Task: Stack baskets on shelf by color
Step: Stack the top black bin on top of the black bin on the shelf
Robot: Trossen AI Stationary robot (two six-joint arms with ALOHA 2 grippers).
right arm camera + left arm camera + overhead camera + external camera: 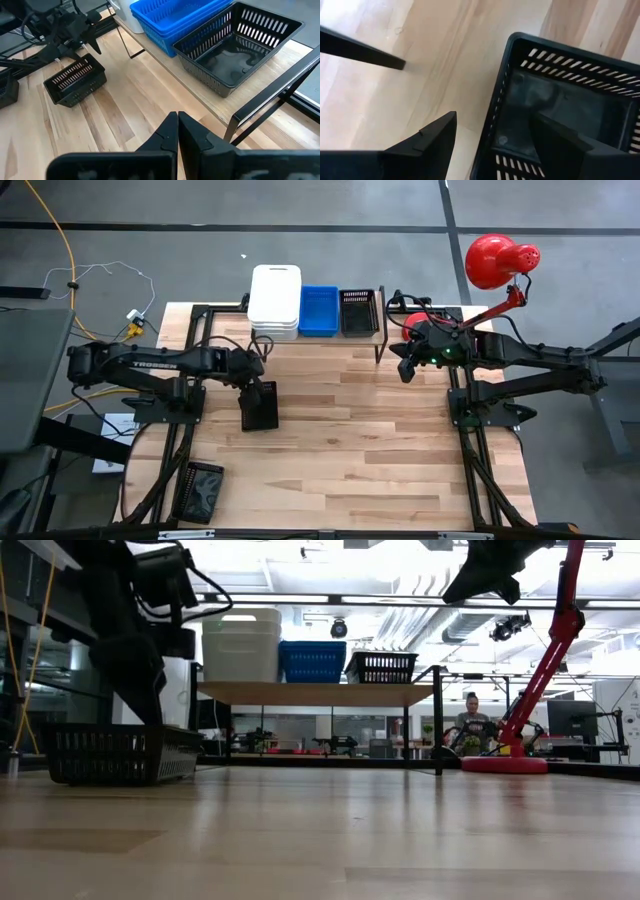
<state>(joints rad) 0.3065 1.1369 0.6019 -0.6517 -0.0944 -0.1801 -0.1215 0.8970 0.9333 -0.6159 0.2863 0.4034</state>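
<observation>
The shelf (390, 338) stands at the table's far edge. It carries a stack of white baskets (275, 300), a blue basket (318, 310) and a black slotted basket (358, 312) side by side. Another black slotted basket (260, 408) rests bottom-down on the table in front of the shelf's left end. My left gripper (492, 120) is open above it, one finger over its inside and one outside a wall (495, 107), not touching as far as shows. My right gripper (177, 117) is shut and empty, raised by the shelf's right end.
A red desk lamp (498, 260) stands at the far right corner, its arm slanting over my right arm. A black slotted thing (205, 490) lies by the table's near left corner. The shelf's black legs (250, 112) stand close to my right gripper. A person (470, 720) sits beyond the table.
</observation>
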